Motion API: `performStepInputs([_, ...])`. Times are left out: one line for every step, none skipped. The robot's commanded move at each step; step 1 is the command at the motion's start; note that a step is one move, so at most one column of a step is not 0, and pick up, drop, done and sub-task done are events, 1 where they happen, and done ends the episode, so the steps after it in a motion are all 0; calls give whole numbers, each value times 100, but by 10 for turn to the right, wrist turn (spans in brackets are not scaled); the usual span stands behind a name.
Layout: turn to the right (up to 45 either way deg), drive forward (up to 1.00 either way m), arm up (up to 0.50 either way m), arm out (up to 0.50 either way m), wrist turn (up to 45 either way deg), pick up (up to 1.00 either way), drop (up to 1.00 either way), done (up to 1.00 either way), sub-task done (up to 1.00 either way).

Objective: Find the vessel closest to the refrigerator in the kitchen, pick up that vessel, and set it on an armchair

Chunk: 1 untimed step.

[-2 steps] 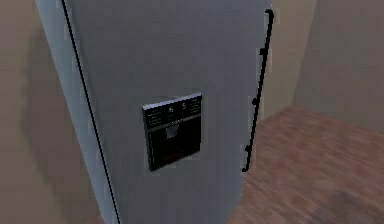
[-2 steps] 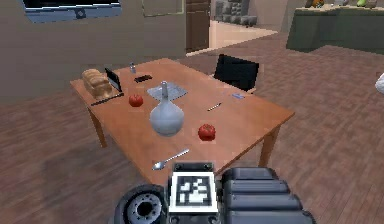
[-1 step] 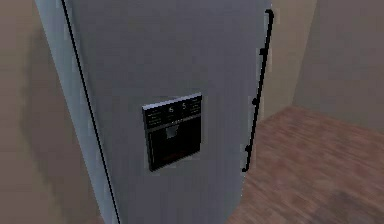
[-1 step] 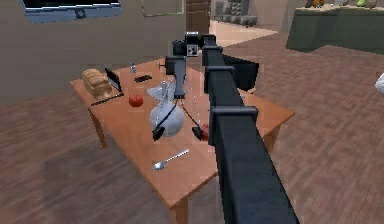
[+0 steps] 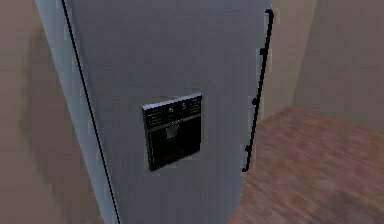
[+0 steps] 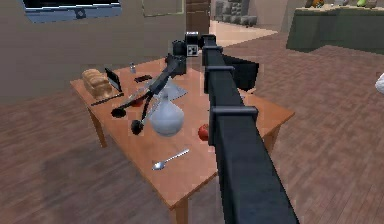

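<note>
**Forward view.** A tall grey refrigerator (image 5: pixel 150 60) stands close in front. A dark dispenser panel (image 5: pixel 172 132) is set into its door, and black handles (image 5: pixel 258 100) run down its right edge. Reddish plank floor (image 5: pixel 320 170) shows at the view's lower right, with beige wall on either side.

**Arm side view.** A wooden tabletop (image 6: pixel 205 160) stands on dark plank floor. The arm (image 6: pixel 235 140), a dark square bar, rises from the bottom edge and reaches out over it. At its far end are two small white squares (image 6: pixel 192 45). From them the gripper (image 6: pixel 132 108) slants down toward the view's left, its thin fingers (image 6: pixel 145 95) near the tabletop's left edge.

The vessel (image 6: pixel 165 120), pale with a round body and narrow neck, stands upright on the tabletop just beside the fingers. Whether they touch it cannot be told. Because it stands at the gripper's far end, it also cannot be told what the fingers are doing or whether they hold anything.

Also on the tabletop:
- a brown loaf (image 6: pixel 95 78) near the far left corner
- a small red round thing (image 6: pixel 203 132) between the vessel and the arm
- a pale piece of cutlery (image 6: pixel 170 158) near the front edge
- a dark boxy thing (image 6: pixel 245 72) to the arm's right

A dark screen (image 6: pixel 70 6) hangs on the far wall at upper left, and a grey-green counter (image 6: pixel 330 35) stands at upper right.
</note>
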Motion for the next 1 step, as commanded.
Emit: performStepInputs([0, 0, 0, 0, 450, 0, 0, 0, 0])
